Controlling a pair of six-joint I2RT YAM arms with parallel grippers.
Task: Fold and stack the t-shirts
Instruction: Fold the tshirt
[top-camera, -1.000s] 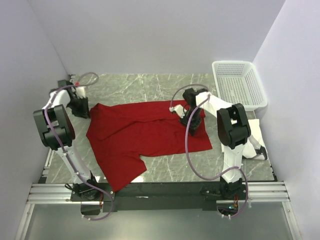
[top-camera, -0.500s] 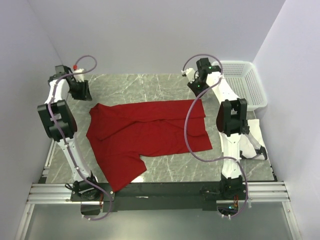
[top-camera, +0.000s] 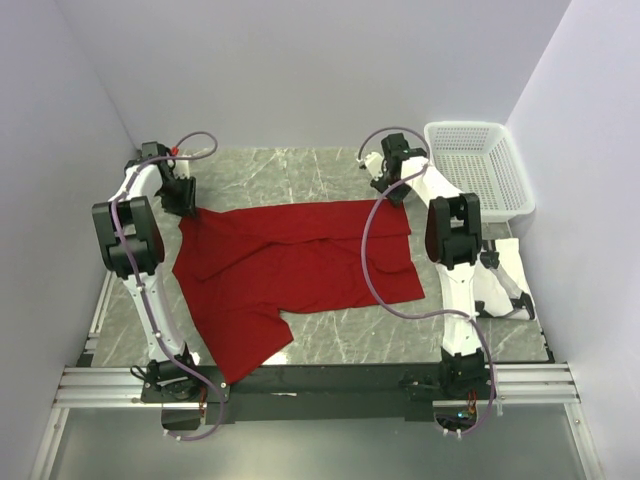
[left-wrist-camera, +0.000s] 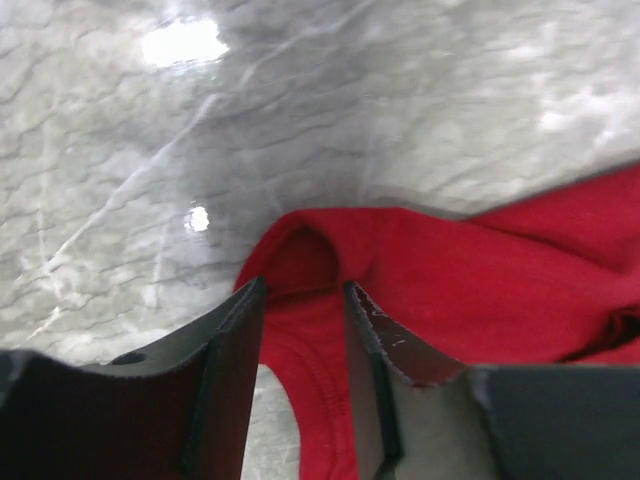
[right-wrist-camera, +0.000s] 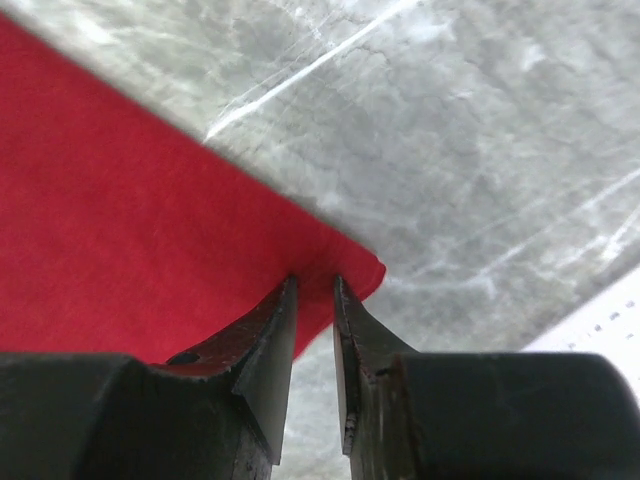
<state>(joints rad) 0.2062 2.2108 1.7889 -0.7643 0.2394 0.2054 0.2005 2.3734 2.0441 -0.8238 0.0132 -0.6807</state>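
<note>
**Q:** What is recorded of the table and its open room?

**A:** A grey marble top is noted, closed in by walls at the left, the far side and the right. A bare strip is left along the far edge, beyond the cloth. More bare marble is seen at the near right.

**Q:** Where is the red t-shirt found?

**A:** It is spread flat across the middle of the table. Its far edge is stretched between the two arms, and one lower flap is carried down to the near edge at the left.

**Q:** And the rest?

**A:** A basket is set in the far right corner, apart from the red cloth. A white t-shirt is laid folded by the right edge and is partly hidden by the right arm.

**Q:** What is recorded of the left gripper?

**A:** It is lowered onto the far left corner of the red t-shirt. A raised fold is seen between the part-open fingers. The fold is not yet pinched.

**Q:** And of the right gripper?

**A:** It is lowered onto the far right corner. The jaws are drawn almost together, and the corner's edge lies between the tips.
</note>
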